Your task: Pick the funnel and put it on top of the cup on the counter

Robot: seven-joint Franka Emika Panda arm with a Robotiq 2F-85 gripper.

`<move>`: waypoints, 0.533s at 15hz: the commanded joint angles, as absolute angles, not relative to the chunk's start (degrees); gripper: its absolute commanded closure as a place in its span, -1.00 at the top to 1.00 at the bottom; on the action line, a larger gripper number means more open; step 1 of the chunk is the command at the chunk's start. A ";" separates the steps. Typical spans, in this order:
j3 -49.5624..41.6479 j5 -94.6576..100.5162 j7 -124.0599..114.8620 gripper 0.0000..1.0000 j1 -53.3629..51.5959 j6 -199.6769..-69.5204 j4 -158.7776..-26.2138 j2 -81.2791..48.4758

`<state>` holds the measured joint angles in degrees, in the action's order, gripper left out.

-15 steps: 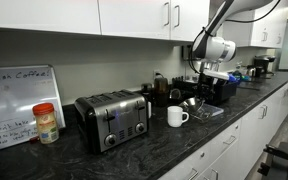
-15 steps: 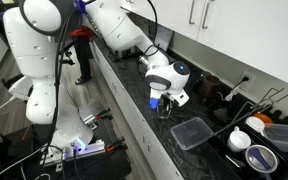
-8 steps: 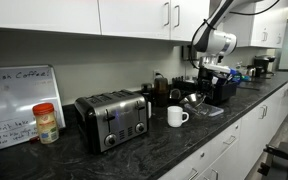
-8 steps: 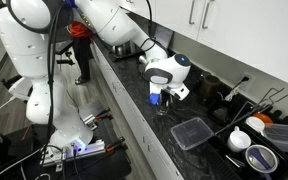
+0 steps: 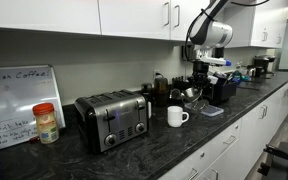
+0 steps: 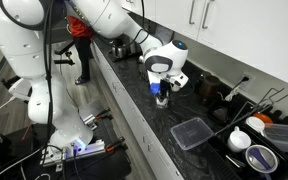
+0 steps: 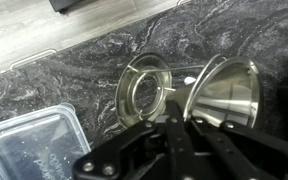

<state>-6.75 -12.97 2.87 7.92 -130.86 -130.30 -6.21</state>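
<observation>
My gripper [image 7: 177,108] is shut on the rim of the silvery funnel [image 7: 229,95] and holds it above the dark speckled counter [image 7: 74,70]. In both exterior views the funnel [image 5: 191,94] [image 6: 162,99] hangs under the gripper [image 5: 204,72] [image 6: 162,87]. The white mug [image 5: 176,116] stands on the counter [image 5: 189,140] to the right of the toaster, below and to the left of the funnel in that view. I cannot make out the mug in the wrist view.
A silver toaster [image 5: 112,118] and a red-lidded jar [image 5: 46,123] stand left of the mug. A clear plastic container [image 7: 29,145] [image 6: 192,132] lies on the counter. Dark appliances [image 5: 220,88] stand behind the gripper.
The gripper has risen and shifted a little toward the mug, carrying the funnel up off the counter.
</observation>
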 commanded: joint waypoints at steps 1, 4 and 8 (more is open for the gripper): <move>-6.49 -7.96 -1.04 -0.98 6.66 -127.76 -129.12 -3.51; -6.32 -3.49 -4.15 -0.98 5.79 -125.80 -128.28 -1.71; -5.61 -1.01 -5.36 -0.98 4.91 -122.54 -127.34 0.53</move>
<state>-6.36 -2.64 -4.18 5.38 -126.05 -128.41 -1.27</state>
